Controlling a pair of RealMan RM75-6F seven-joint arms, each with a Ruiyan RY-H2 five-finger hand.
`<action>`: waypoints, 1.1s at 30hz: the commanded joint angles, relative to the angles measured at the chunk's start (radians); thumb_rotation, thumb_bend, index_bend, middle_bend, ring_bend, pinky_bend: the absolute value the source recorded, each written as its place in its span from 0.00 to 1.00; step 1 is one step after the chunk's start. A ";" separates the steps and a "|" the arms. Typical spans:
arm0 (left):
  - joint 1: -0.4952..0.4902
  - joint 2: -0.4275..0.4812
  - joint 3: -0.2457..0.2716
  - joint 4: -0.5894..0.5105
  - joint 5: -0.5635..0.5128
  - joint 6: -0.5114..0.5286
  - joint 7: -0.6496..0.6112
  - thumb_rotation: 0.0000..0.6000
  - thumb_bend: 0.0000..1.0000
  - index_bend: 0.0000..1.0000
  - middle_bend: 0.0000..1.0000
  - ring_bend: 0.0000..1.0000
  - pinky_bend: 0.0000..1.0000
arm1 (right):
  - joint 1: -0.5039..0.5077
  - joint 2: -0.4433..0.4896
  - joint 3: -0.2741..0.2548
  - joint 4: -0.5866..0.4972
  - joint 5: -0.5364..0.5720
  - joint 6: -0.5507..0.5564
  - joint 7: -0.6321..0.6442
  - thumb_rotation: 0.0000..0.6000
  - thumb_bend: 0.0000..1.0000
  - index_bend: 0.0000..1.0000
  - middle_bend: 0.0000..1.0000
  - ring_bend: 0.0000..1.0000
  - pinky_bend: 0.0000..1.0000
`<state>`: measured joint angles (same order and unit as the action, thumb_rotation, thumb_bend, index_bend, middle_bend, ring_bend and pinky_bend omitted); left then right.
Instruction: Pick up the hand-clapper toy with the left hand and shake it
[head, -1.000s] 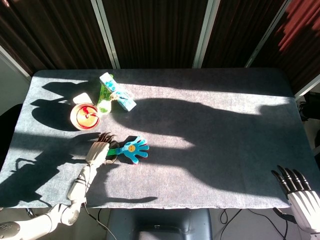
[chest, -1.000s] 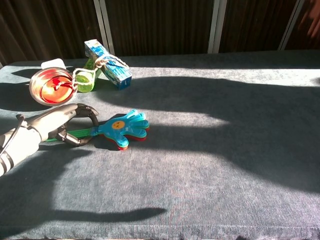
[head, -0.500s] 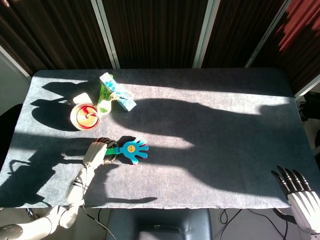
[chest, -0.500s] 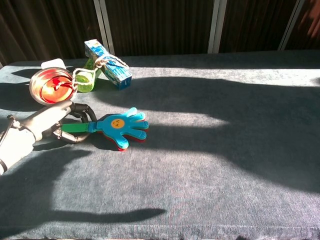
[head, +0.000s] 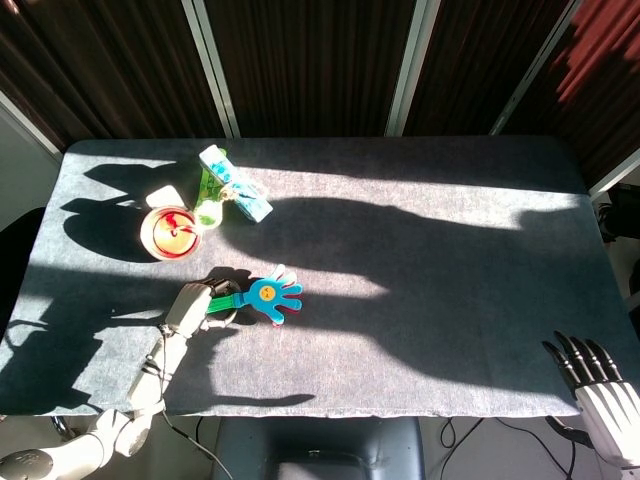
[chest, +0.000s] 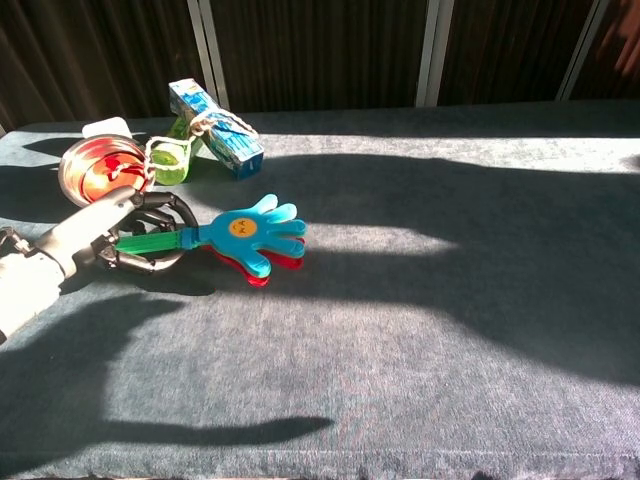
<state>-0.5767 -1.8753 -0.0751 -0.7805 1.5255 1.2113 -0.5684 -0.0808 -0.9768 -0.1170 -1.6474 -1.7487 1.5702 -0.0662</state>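
The left hand (chest: 95, 235) had its fingers (chest: 150, 262) clamped around the green handle of the hand-clapper toy (chest: 245, 233); a firm grip near the handle's end would let the blue and red palms swing freely.

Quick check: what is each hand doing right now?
Left hand: grips the green handle of the hand-clapper toy.
Right hand: open, holds nothing, at the table's near edge.

High head view, low chest view
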 joint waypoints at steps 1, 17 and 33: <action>0.001 -0.004 0.001 0.013 0.019 0.044 -0.115 1.00 0.70 0.80 0.70 0.44 0.79 | 0.000 0.000 0.000 0.000 0.001 -0.001 0.000 1.00 0.19 0.00 0.00 0.00 0.00; 0.045 0.181 -0.092 -0.312 0.021 0.274 -1.060 1.00 0.70 0.80 0.71 0.57 0.90 | 0.001 0.000 -0.003 -0.003 0.001 -0.007 -0.008 1.00 0.19 0.00 0.00 0.00 0.00; 0.067 0.142 0.077 -0.096 0.213 0.316 -0.692 1.00 0.71 0.80 0.72 0.56 0.89 | 0.001 0.000 -0.003 -0.003 0.000 -0.008 -0.007 1.00 0.19 0.00 0.00 0.00 0.00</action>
<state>-0.5119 -1.6931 -0.0861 -1.0045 1.6626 1.5465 -1.3725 -0.0804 -0.9767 -0.1195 -1.6504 -1.7489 1.5637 -0.0731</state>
